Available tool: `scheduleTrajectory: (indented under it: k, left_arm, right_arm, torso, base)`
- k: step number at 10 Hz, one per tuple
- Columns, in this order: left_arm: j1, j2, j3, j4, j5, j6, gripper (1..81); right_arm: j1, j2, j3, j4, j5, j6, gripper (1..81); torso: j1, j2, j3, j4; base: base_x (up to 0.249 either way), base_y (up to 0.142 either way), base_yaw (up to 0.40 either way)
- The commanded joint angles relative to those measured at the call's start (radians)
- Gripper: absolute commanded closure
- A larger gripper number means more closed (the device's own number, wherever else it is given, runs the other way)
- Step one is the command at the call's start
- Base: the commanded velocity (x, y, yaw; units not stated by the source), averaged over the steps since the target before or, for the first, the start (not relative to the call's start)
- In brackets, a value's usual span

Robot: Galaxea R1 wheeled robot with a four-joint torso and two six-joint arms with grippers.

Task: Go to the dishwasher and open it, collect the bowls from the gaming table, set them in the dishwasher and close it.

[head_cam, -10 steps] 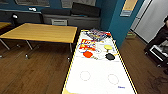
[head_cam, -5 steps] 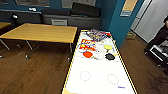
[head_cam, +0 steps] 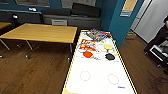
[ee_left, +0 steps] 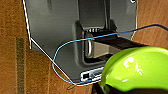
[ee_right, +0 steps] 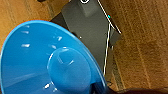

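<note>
The gaming table [head_cam: 100,80], with its glossy white top and yellow sides, stretches away in front of me in the head view. On its far half lie an orange-red bowl [head_cam: 88,54], a pale yellow bowl [head_cam: 108,47] and a black bowl [head_cam: 110,56]. A lime green bowl [ee_left: 135,70] hangs above the wooden floor in the left wrist view, with my left gripper [ee_left: 100,88] shut on its rim. A blue bowl [ee_right: 45,62] hangs the same way in my right gripper [ee_right: 96,87]. The dishwasher is out of view.
A plain yellow-topped table [head_cam: 40,32] stands left of the gaming table, with wooden floor between them. Colourful boxes [head_cam: 96,34] sit at the gaming table's far end. A teal wall corner [head_cam: 117,22] is behind it. A person [head_cam: 160,37] sits at the right.
</note>
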Motion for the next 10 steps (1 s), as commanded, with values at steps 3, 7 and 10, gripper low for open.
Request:
scheduleTrajectory:
  k: [3,7,10]
  left_arm:
    - [-0.015,0.019,0.009,0.011,0.040,0.006,81.1]
    - [0.005,0.095,-0.104,0.013,0.042,0.025,81.1]
    - [0.007,0.114,-0.140,0.013,0.036,0.034,81.1]
  right_arm:
    - [-0.003,-0.035,-0.006,-0.021,-0.061,-0.003,81.1]
    - [0.000,-0.026,-0.016,-0.021,-0.059,-0.003,81.1]
    - [-0.001,-0.026,-0.019,-0.021,-0.061,-0.003,81.1]
  torso:
    - [0.000,0.000,0.085,0.000]
    - [-0.001,-0.001,0.191,0.000]
    - [-0.002,-0.002,0.277,0.000]
  base:
    - [0.000,0.000,0.000]
    - [0.000,0.000,0.000]
    - [0.000,0.000,0.000]
